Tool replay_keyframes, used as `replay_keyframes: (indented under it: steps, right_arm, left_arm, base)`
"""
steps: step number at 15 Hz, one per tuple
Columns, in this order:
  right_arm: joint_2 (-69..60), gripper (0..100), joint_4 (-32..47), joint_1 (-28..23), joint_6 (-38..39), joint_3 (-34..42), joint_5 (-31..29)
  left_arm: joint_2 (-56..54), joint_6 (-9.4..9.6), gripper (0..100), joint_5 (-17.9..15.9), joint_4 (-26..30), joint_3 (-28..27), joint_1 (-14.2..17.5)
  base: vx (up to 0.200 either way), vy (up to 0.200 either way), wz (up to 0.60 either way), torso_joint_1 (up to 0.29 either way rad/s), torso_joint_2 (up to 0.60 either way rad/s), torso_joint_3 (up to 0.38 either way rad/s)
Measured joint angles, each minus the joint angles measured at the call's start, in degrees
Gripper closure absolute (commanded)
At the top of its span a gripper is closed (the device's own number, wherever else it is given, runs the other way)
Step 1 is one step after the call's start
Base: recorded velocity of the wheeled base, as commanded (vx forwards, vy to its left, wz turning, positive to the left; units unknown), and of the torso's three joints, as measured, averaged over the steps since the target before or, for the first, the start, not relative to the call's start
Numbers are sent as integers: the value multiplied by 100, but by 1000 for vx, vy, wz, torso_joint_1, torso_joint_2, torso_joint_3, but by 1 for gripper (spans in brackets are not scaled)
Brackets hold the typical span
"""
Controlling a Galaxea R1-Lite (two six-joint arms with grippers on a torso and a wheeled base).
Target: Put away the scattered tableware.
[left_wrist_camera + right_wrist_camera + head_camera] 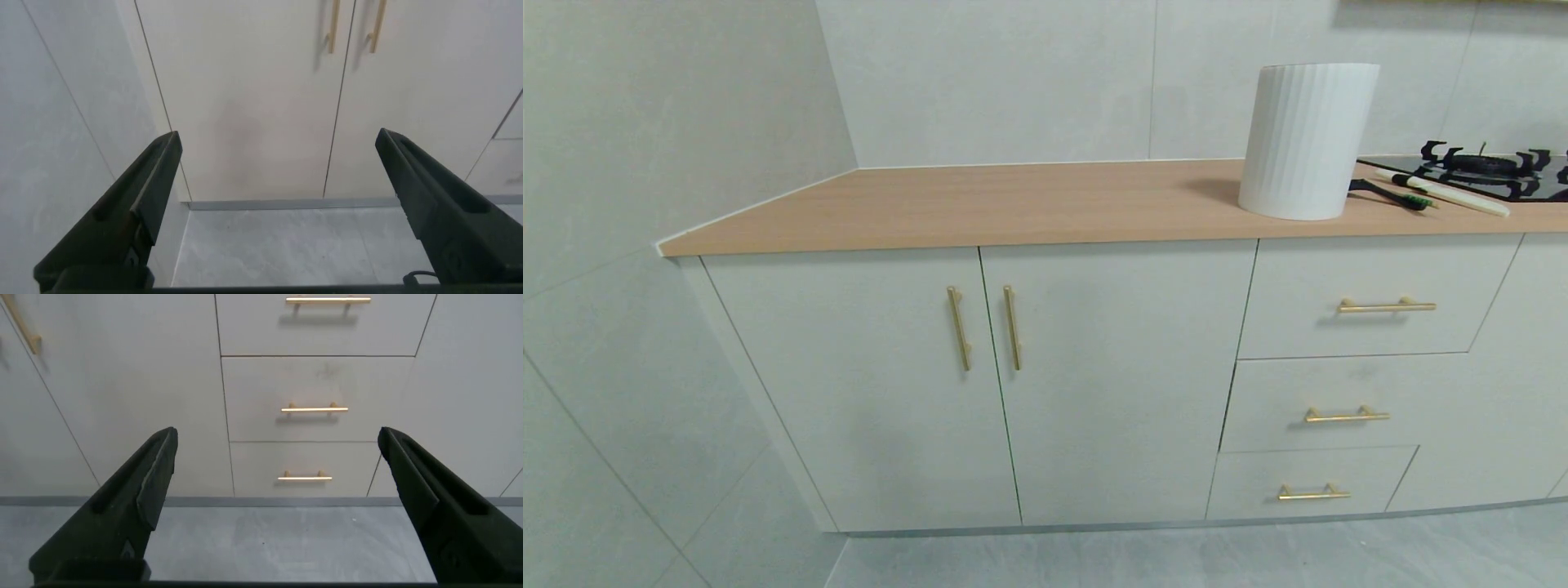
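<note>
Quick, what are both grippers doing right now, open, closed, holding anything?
Left gripper: open, holding nothing.
Right gripper: open, holding nothing.

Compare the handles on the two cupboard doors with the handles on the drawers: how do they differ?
The door handles stand vertical; the drawer handles lie horizontal. There are two door handles but three drawer handles. The door handles sit close side by side at the same height, while the drawer handles are stacked one below another. Both kinds are slim gold bars.
</note>
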Motion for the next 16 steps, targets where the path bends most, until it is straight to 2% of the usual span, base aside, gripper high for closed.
replay_keyframes:
  steps: [5, 16]
  right_arm:
    - [2, 0, 2, 4, 4, 0, 22]
    - [5, 0, 5, 9, 55, 0, 29]
  left_arm:
    - [0, -4, 0, 0, 0, 0, 0]
    - [0, -2, 0, 0, 2, 0, 0]
  base:
    - [0, 0, 0, 0, 0, 0]
    - [0, -200, 0, 3, 3, 4]
